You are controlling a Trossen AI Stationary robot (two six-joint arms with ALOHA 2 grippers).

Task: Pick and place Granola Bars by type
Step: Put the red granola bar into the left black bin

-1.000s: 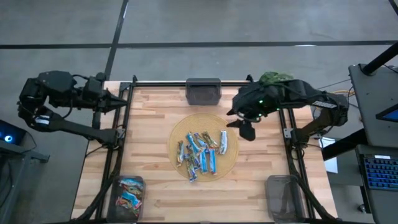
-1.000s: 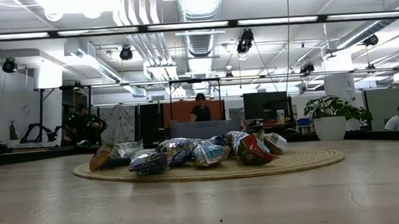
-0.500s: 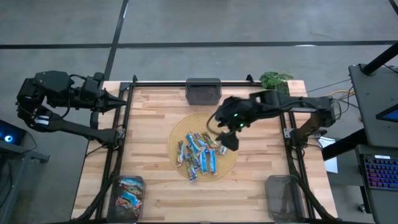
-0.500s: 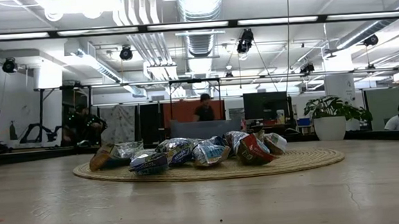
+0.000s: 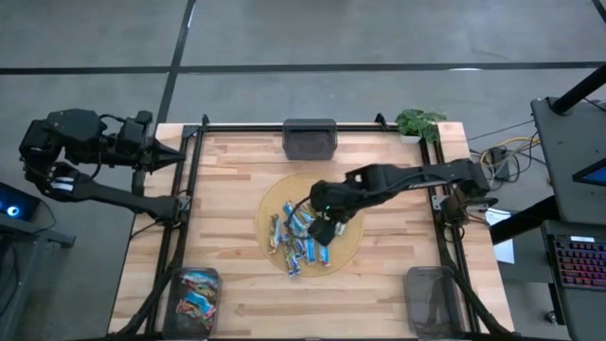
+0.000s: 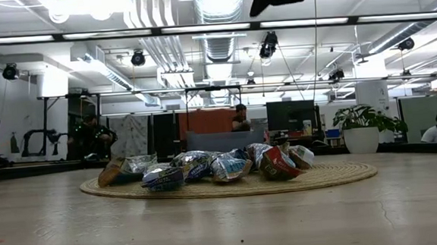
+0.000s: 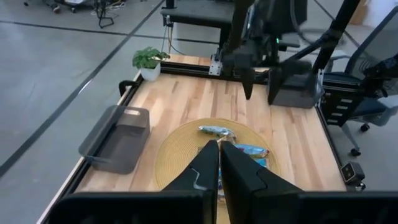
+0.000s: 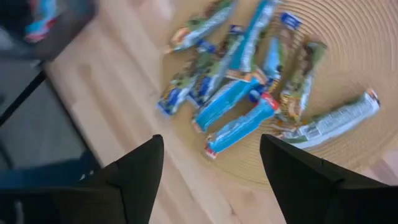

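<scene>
High view: right gripper hangs over the pile of shiny foil-wrapped granola bars on the round woven mat
fingers spread apart, nothing in them; left gripper parked by the table's far-left corner, fingers pressed together

Right gripper swung in from just right of the mat — crossed onto the round woven mat and came over the Granola Bars, fingers spread. It entered the low view at top — absent there before.
</scene>
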